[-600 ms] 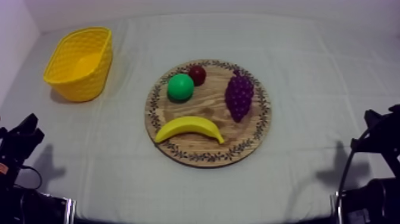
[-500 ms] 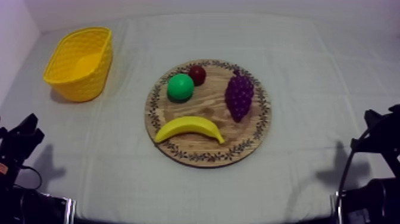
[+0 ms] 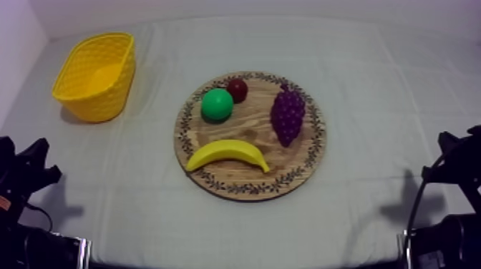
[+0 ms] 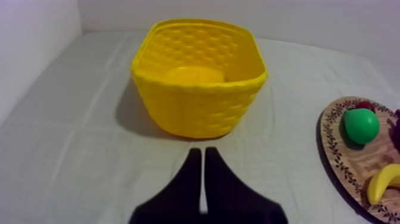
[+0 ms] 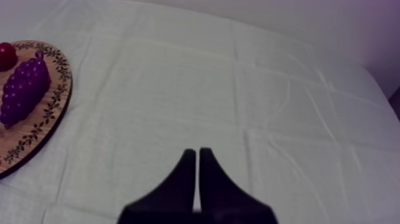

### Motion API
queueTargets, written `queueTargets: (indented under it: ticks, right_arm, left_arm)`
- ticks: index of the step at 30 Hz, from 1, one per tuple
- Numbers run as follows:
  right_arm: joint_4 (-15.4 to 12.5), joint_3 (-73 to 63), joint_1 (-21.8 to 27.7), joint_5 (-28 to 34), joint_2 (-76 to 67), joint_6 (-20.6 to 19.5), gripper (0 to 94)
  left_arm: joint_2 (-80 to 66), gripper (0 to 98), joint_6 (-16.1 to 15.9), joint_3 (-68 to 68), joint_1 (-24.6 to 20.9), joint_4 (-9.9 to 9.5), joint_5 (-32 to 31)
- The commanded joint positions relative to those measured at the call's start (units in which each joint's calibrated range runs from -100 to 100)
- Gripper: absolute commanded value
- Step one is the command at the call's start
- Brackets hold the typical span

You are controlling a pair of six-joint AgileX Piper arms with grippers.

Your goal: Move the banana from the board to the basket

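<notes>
While both arms sit low at either side, the pick is not yet begun.
My left gripper (image 4: 199, 152), fingers pressed together on nothing, faces the woven yellow plastic basket (image 3: 100, 100). The curved yellow toy banana (image 3: 226, 152) lies unobstructed on the round wooden board with patterned rim (image 3: 247, 189). My right gripper (image 5: 194, 153) is likewise closed and empty. No writing is legible.

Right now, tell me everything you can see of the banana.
The banana is a smooth, plain yellow toy, plastic by its look, whole and gently curved, with both tips pointing toward the near rim of the wooden board. It lies flat on the board's near half, resting on bare wood and touching nothing else.
</notes>
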Motion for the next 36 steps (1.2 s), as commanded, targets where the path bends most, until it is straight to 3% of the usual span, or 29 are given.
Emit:
queueTargets:
  ticks: [1, 14, 30, 36]
  right_arm:
    - [0.0, 0.0, 0.0, 0.1, 0.0, 0.0, 0.3]
    - [0.0, 0.0, 0.0, 0.1, 0.0, 0.0, 0.3]
    - [0.0, 0.0, 0.0, 0.1, 0.0, 0.0, 0.3]
    - [0.0, 0.0, 0.0, 0.1, 0.0, 0.0, 0.3]
  left_arm:
    - [0.0, 0.1, -0.1, 0.0, 0.0, 0.01, 0.0]
    - [0.0, 0.1, 0.8, 0.0, 0.0, 0.01, 0.0]
    - [0.6, 0.2, -0.5, 0.0, 0.6, 0.01, -2.0]
    - [7.0, 0.3, -1.5, -6.0, 2.4, 0.01, -4.1]
